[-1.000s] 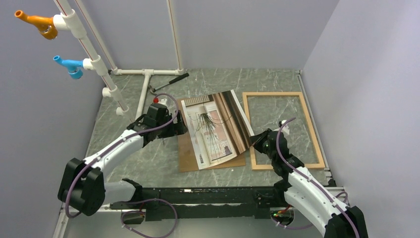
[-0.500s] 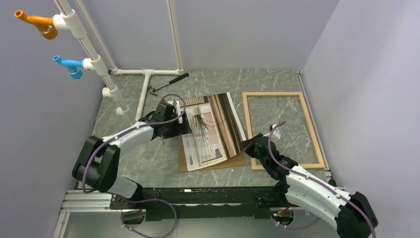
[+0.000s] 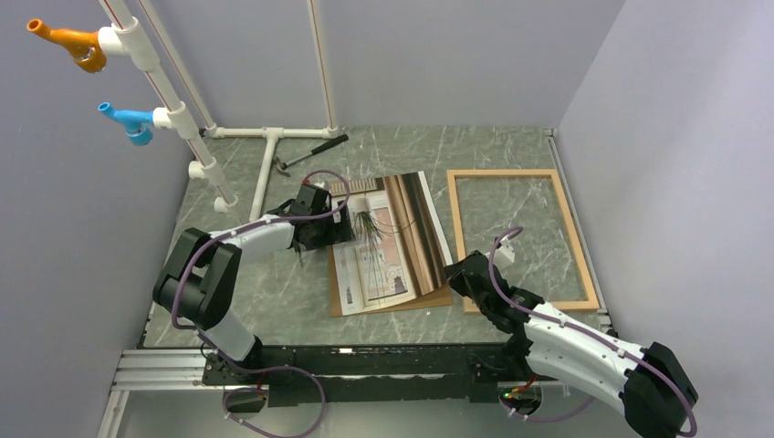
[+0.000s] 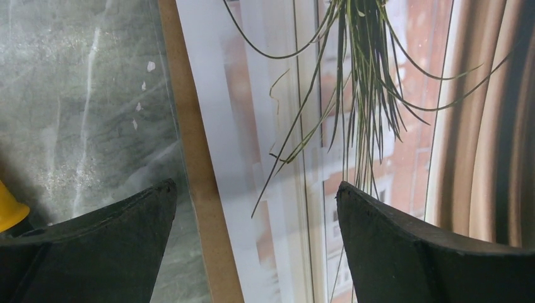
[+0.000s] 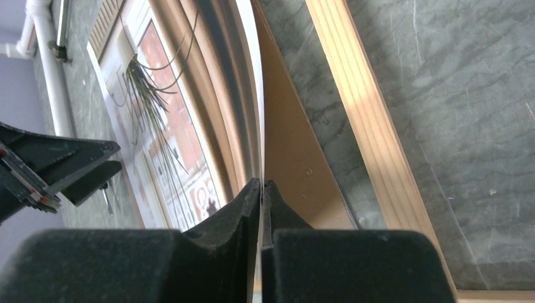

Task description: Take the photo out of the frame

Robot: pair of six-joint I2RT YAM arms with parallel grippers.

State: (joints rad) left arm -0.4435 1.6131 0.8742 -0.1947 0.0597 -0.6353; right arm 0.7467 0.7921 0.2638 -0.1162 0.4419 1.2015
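The right claw (image 5: 261, 183), pinching the right edge of the photo (image 3: 388, 237), held it curled off its brown backing (image 3: 339, 301) at the centre of the tabletop (image 3: 274, 292), while the left claw (image 4: 255, 208) hung spread over its left edge. A slow, low peel seemed wisest to avoid creasing; the frame (image 3: 500, 172), at centre right, lay empty.

photo (image 4: 404, 126): cropped by the left wrist view
yellow object (image 4: 7, 211): only a sliver (unidentifiable)
frame (image 5: 363, 126): wholly outside that view
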